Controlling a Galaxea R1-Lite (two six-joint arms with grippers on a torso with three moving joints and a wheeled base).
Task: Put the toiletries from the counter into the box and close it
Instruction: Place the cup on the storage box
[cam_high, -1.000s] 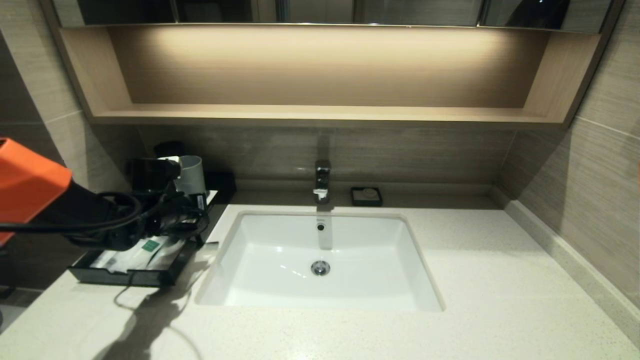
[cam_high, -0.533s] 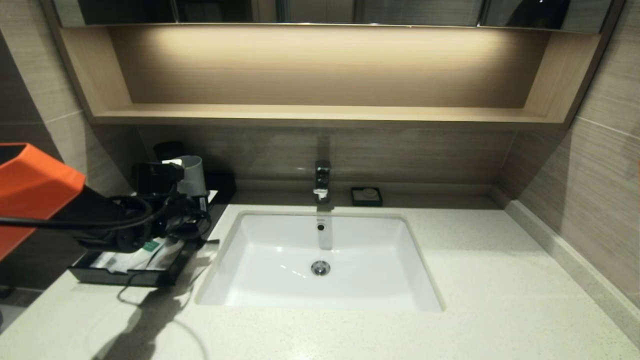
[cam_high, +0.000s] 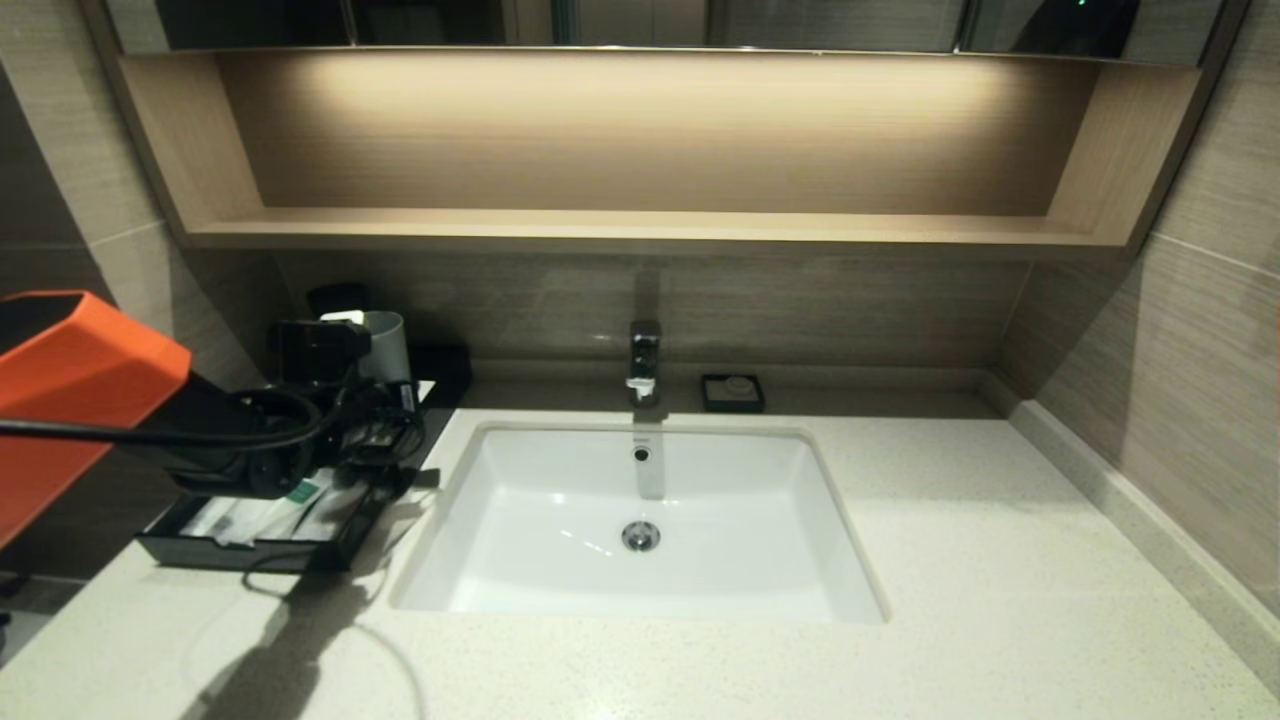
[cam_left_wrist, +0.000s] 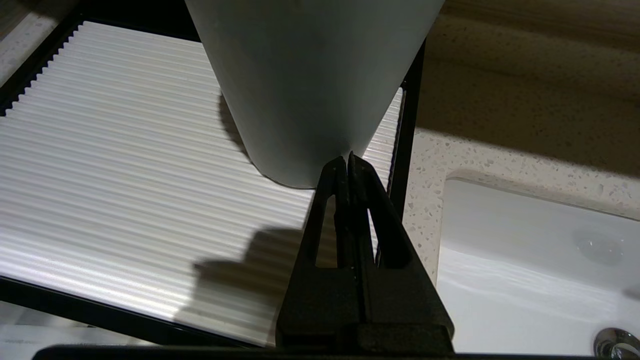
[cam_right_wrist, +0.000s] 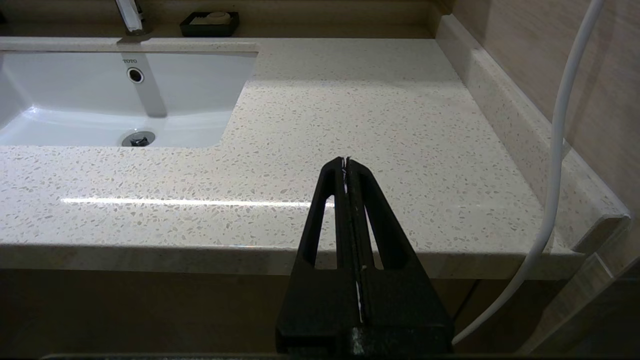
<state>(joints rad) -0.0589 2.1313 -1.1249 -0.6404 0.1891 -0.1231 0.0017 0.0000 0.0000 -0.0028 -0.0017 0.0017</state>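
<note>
My left fingers are pressed together with nothing between them, their tips right at the base of a pale grey cup that stands on the ribbed white top panel of the box. The box sits at the far left of the bench, just left of the white sink, and its front drawer is pulled out toward the near side. In the drawer lie the cream paper-wrapped sticks, one showing a green band label; I cannot make out the translucent packet. My right fingers are also closed and empty, parked off the near edge of the bench at the right. A small black soap dish stands by the tap.
</note>
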